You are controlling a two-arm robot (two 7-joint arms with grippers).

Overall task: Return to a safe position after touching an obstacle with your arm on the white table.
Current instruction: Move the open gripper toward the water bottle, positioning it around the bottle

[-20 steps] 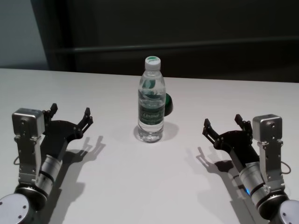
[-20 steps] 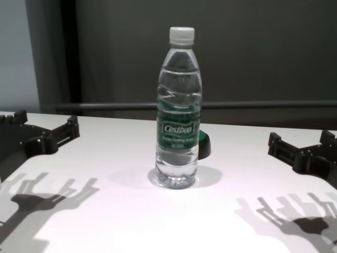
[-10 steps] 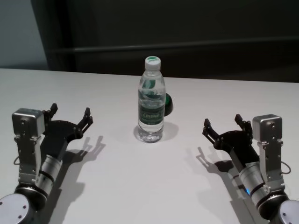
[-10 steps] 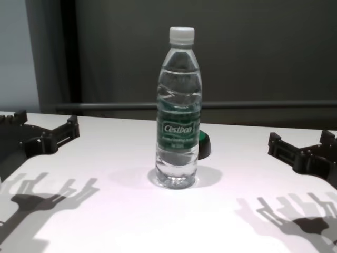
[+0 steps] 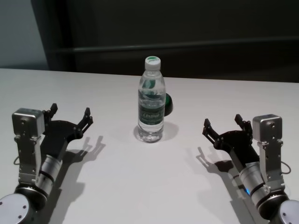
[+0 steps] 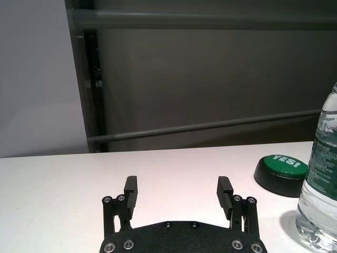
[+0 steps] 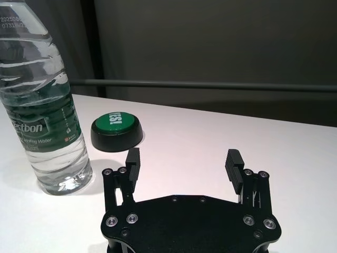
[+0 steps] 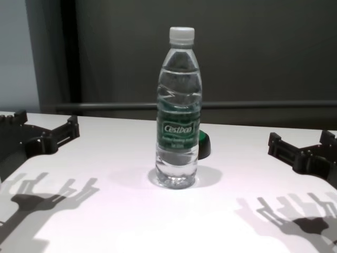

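Leftmost, one left gripper (image 5: 70, 116): jaws spread wide, empty, hovering low over the white table (image 5: 140, 186), well apart from the bottle.

Centre, one obstacle (image 5: 151, 100): a clear water bottle, upright, capped, nearly full, standing mid-table between the two arms and touching neither. Judged moderately heavy for its size, with thin walls that would give under a squeeze and a smooth, slippery skin; tall and narrow, so likely to tip from a knock high up. The labelled waist looks the safest place to take hold, though the task asks only for a touch.

Just behind it, one green button (image 7: 116, 131), low and black-based.

Rightmost, one right gripper (image 5: 223, 125): jaws wide, empty, likewise well clear.
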